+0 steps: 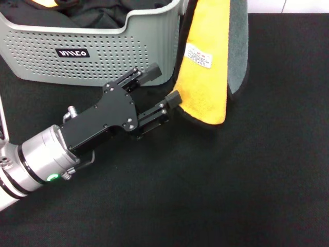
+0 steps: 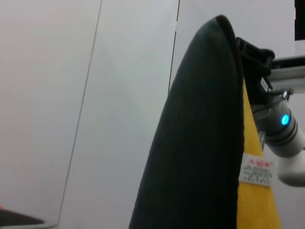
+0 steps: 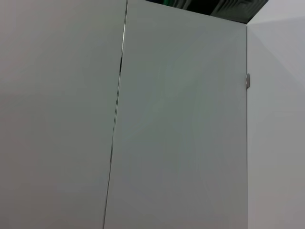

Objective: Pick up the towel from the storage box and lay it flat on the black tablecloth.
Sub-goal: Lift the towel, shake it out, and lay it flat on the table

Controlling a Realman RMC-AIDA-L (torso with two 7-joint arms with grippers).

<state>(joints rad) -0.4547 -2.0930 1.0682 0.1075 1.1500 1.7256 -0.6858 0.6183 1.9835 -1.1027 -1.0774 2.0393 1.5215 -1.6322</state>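
Black tablecloth [image 1: 267, 180] covers the table. Towel [image 1: 208, 67] hangs folded beside the storage box [image 1: 103, 46], gripped above by the right tool [image 2: 255, 57]. Left tool [image 1: 159, 87] stands released just beside it. Risk: folded towel lands bunched.

Fluffy cloth towel [image 1: 208, 77], perforated matt plastic storage box [image 1: 103, 51], finely textured matt black tablecloth [image 1: 247, 180].

The towel's [image 1: 208, 62] top runs past the head view's edge.
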